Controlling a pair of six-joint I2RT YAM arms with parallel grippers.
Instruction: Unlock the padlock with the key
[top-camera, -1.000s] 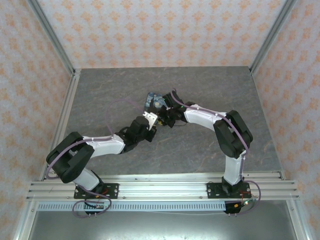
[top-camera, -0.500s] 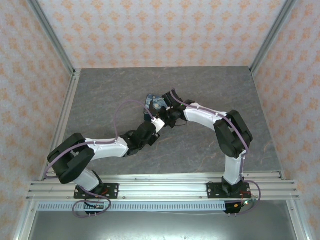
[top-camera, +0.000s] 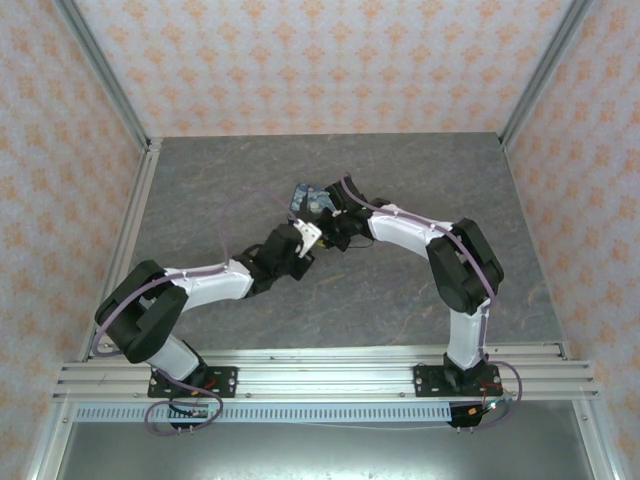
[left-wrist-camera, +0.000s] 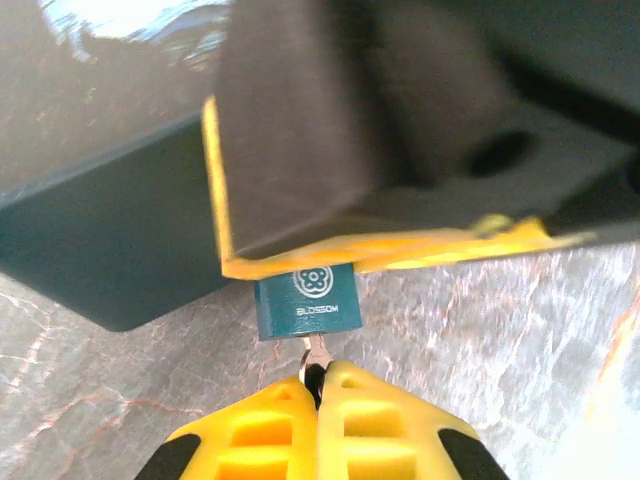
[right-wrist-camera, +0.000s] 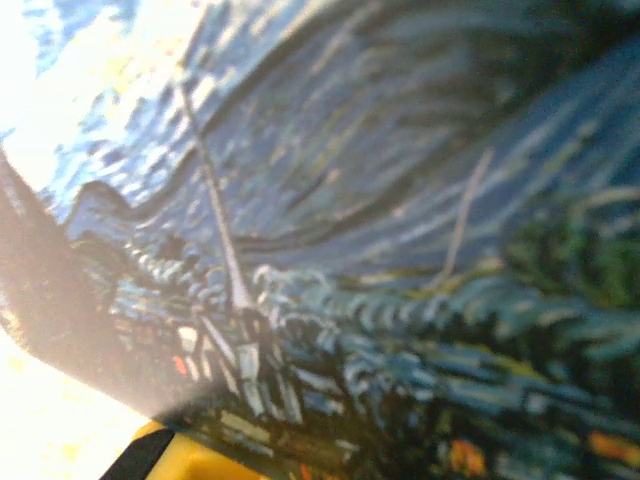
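Observation:
In the left wrist view the small teal padlock (left-wrist-camera: 308, 300), marked BLOSSOM, hangs at the front of the Starry Night tin (left-wrist-camera: 110, 240). The thin metal key (left-wrist-camera: 316, 353) sticks into the padlock's underside. My left gripper (left-wrist-camera: 320, 378) is shut on the key's head, its yellow fingers (left-wrist-camera: 380, 430) pressed together. The shackle is hidden behind the right gripper's dark finger (left-wrist-camera: 330, 130), which lies just above the padlock. In the right wrist view the tin's painted lid (right-wrist-camera: 380, 250) lies close against a yellow fingertip (right-wrist-camera: 170, 455). From above, both grippers meet at the tin (top-camera: 306, 202).
The grey marbled table (top-camera: 200, 190) is bare around the tin. Patterned walls and metal rails (top-camera: 130, 240) enclose it on three sides. The left arm (top-camera: 215, 283) and right arm (top-camera: 415, 235) arch toward the centre.
The left wrist has rolled and shifted slightly at the tin's front, its cable loop rising and then falling back. The right arm and the tin have stayed put.

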